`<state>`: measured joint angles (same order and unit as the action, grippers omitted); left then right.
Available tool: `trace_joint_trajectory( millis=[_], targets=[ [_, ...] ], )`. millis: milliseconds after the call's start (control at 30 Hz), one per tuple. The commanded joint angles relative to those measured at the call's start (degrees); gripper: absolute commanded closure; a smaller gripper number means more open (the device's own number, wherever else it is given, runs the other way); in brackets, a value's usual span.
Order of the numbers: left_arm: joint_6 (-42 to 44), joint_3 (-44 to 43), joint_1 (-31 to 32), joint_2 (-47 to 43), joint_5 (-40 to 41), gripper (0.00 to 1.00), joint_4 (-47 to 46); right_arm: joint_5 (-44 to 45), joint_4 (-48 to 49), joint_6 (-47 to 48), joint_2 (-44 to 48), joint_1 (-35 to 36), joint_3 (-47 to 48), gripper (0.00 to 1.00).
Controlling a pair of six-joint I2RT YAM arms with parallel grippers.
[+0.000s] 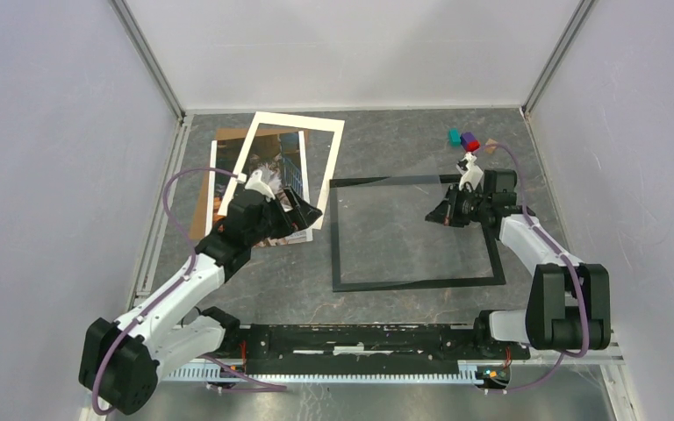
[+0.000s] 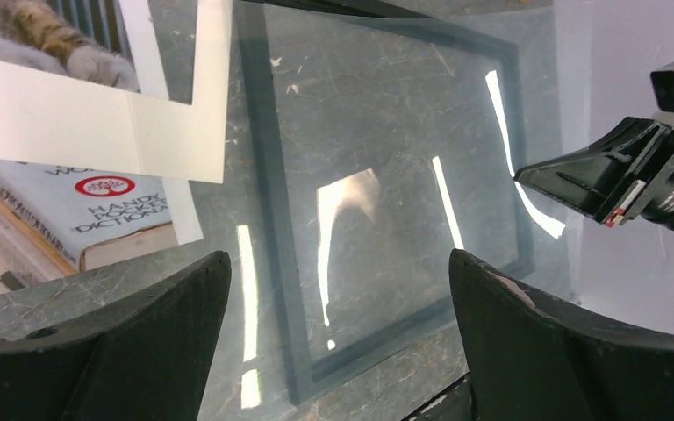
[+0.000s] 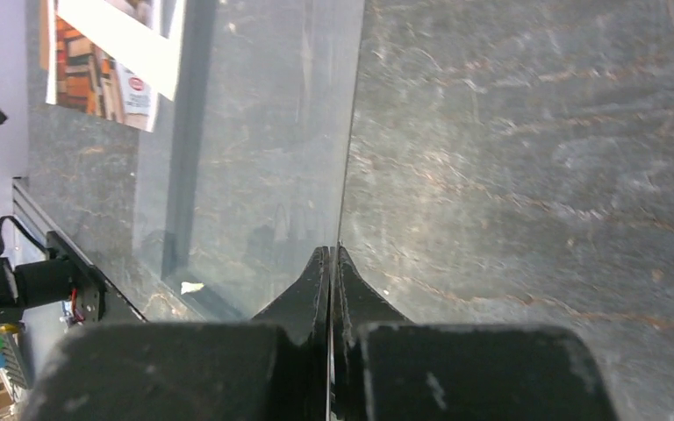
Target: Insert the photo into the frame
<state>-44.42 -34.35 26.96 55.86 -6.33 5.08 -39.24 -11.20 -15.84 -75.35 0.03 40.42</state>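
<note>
The left claw (image 2: pixel 338 256) stood wide open, with the photo (image 2: pixel 96 202) just to its left, partly under a white mat (image 2: pixel 175 132). A book in the print read "HANDY POCKET DICTIONA". The right claw (image 3: pixel 333 252) was pinched tight on the edge of the clear sheet (image 3: pixel 254 132), above the black frame (image 1: pixel 417 282) on the surface (image 1: pixel 404 140).

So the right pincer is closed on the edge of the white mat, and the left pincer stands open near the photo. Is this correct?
Not quite. The right pincer is closed on the edge of the clear sheet, not on the white mat; the right wrist view shows this. The left pincer does stand open near the photo.
</note>
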Motion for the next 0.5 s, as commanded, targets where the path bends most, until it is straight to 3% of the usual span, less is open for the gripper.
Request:
trace_joint_trajectory(
  millis=[0, 467],
  targets=[
    [3.7, -0.6, -0.1, 0.7, -0.4, 0.00, 4.4, 3.0, -3.0, 4.3, -1.3, -1.8, 3.7, 1.00],
    [2.0, 2.4, -0.1, 9.0, -5.1, 0.00, -1.6, 4.3, -5.6, 9.1, -1.1, -5.9, 5.8, 1.00]
  ],
)
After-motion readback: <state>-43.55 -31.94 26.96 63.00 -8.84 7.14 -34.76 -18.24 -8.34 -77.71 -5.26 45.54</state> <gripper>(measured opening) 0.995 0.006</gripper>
